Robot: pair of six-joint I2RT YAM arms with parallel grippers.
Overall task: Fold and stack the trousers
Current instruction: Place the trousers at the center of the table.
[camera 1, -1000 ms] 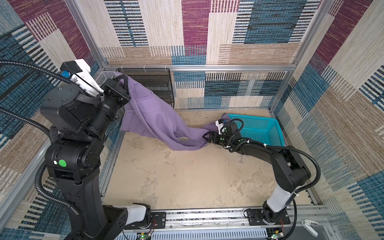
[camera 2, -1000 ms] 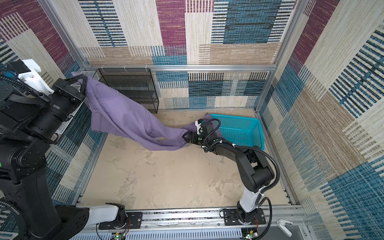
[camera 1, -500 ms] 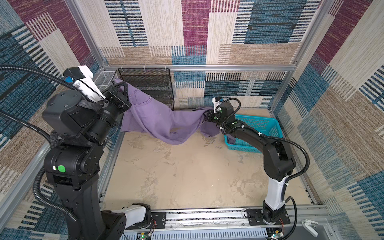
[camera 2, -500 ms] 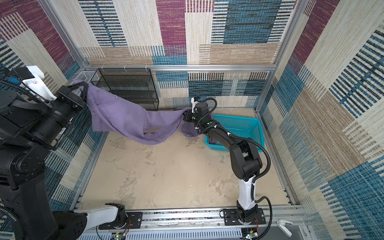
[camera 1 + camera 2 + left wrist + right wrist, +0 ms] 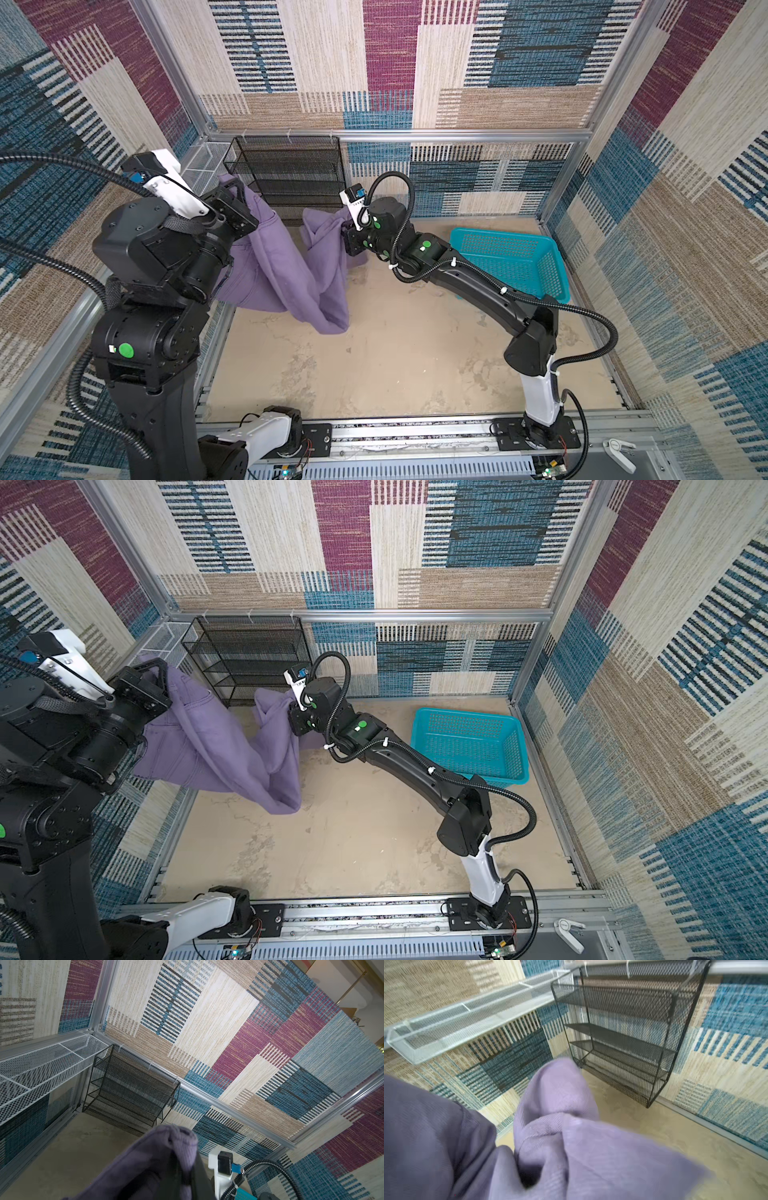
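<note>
Left gripper is clamping one end of the trousers | trousers are hanging bunched between both grippers over the worktop | right gripper is clamping the other end | progress: judged early; spreading, folding and stacking are all remaining.

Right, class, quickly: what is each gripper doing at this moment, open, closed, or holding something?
Left gripper: closed, holding the trousers up.
Right gripper: closed, holding the trousers too.
</note>
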